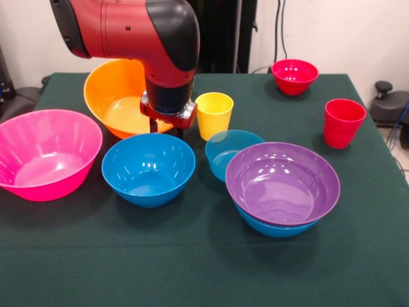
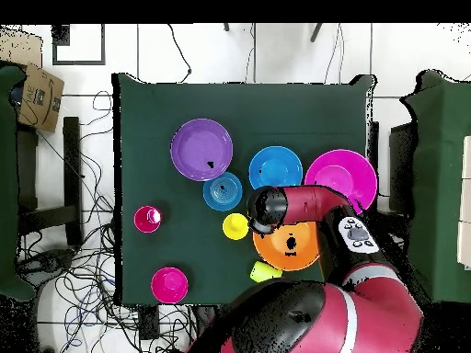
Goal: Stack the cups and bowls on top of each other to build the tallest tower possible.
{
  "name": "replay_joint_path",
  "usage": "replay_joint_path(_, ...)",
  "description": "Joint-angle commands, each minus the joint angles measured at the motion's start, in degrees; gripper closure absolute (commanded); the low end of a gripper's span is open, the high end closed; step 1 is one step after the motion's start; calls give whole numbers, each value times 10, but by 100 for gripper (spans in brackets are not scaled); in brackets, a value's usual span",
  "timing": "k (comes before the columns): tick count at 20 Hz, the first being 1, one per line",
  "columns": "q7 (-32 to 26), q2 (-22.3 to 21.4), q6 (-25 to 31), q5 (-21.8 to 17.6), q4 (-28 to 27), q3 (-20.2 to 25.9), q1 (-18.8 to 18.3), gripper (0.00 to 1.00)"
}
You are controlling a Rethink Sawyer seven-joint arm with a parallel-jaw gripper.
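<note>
Overhead view: green table [image 2: 184,101] among floor cables [image 2: 83,276]; gripper [image 1: 167,131] state unclear.

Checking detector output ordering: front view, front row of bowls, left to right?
Pink bowl → blue bowl → small translucent blue bowl → purple bowl, which sits nested in another blue bowl.

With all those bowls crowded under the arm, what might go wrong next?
The gripper is down beside the orange bowl, close to the yellow cup; a sideways move might knock the cup over. The purple bowl already sits in a blue bowl, a wide base, but narrow cups placed higher could make the stack wobble.
</note>
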Motion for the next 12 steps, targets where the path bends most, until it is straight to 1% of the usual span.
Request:
replay_joint_path(1,-67,-3,-2,-13,-11,49,3,0)
replay_joint_path(6,-97,-50,56,8,-6,64,-1,0)
replay_joint_path(9,-102,-49,66,6,-15,67,-3,0)
replay_joint_path(12,-109,-31,59,-3,-31,73,-9,0)
